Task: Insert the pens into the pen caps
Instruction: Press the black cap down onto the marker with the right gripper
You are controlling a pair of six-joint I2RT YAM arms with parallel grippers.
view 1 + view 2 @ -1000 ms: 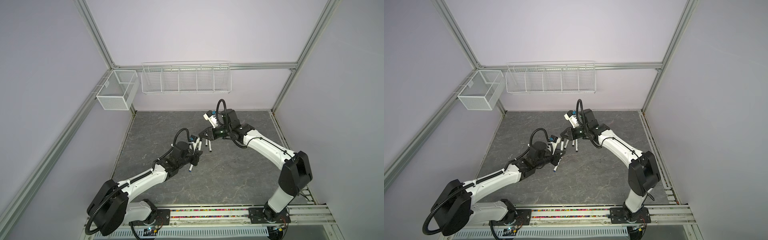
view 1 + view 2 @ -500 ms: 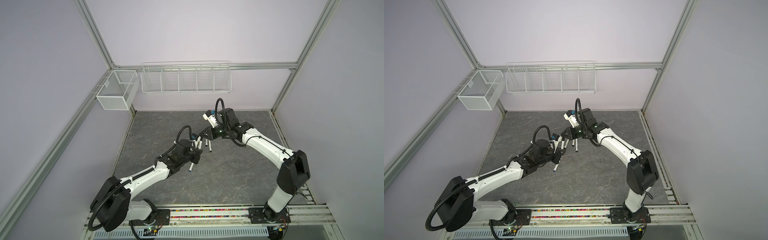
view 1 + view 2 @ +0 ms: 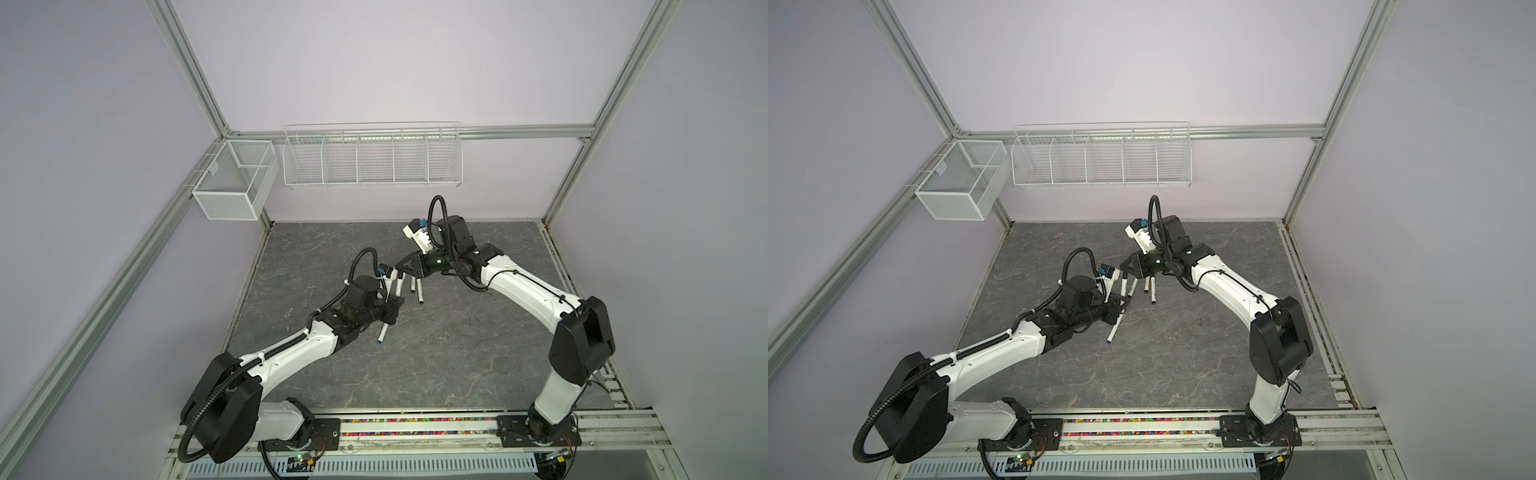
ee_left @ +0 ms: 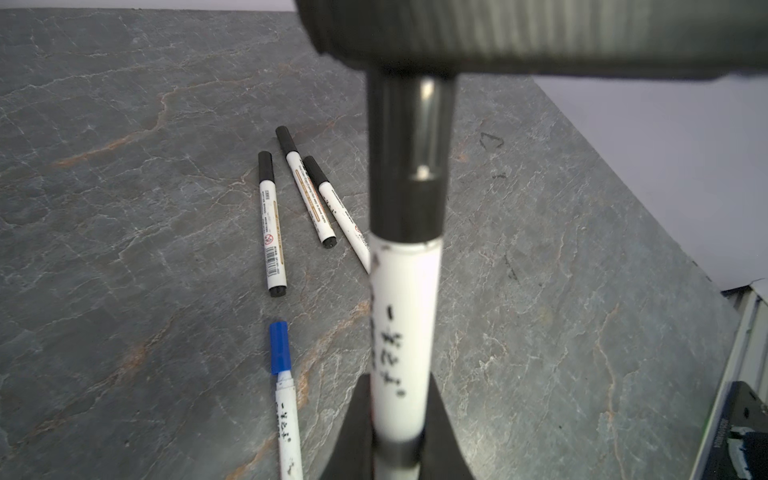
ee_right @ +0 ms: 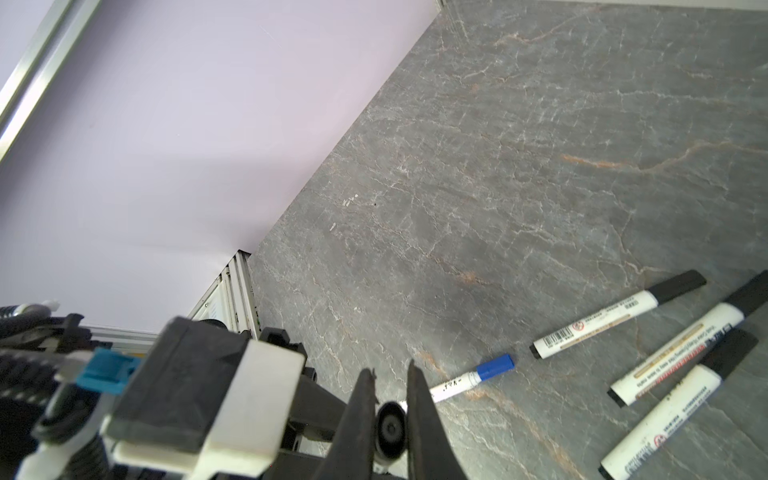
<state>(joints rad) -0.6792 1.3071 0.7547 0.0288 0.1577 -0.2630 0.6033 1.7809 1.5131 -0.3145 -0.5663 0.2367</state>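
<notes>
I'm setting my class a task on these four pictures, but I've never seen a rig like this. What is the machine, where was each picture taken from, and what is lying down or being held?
It is a robot with a left arm and a right arm, both fixed at the front of a grey table. Two pictures look down from above on the whole scene; they are nearly the same. The other two come from a small camera on each arm's wrist, looking along its claw, which is a pair of fingers that pinch.

The left claw is shut on the white barrel of a pen. The right claw is shut on that same pen's black cap. Three black-capped pens and one blue-capped pen lie on the table. I see no loose caps.
</notes>
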